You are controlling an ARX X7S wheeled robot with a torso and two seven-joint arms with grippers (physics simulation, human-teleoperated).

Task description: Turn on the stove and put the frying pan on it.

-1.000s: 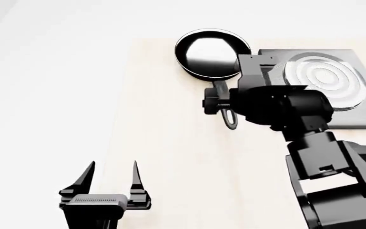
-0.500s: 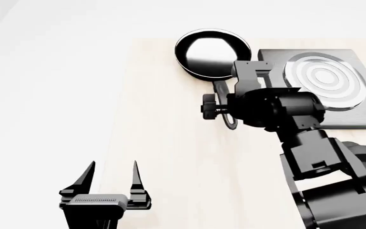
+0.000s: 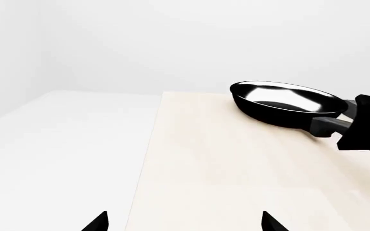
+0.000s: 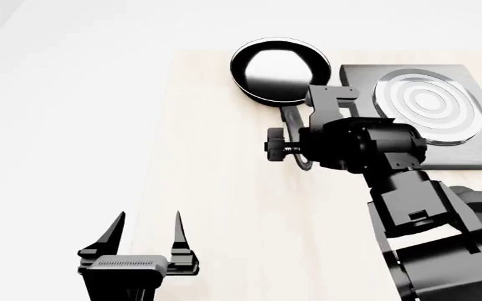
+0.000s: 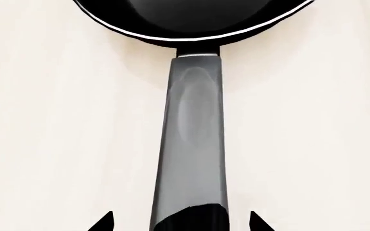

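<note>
The frying pan (image 4: 278, 69) sits on the pale bench (image 4: 224, 207) at the upper centre of the head view, its bowl toward the far edge and its long handle (image 5: 191, 144) running back toward the robot. Just to its right lies the stove (image 4: 429, 113), apart from the pan. The right gripper (image 5: 181, 222) hovers over the handle, jaws spread to either side of it. The left gripper (image 4: 149, 229), at the lower left, has its jaws spread and empty.
</note>
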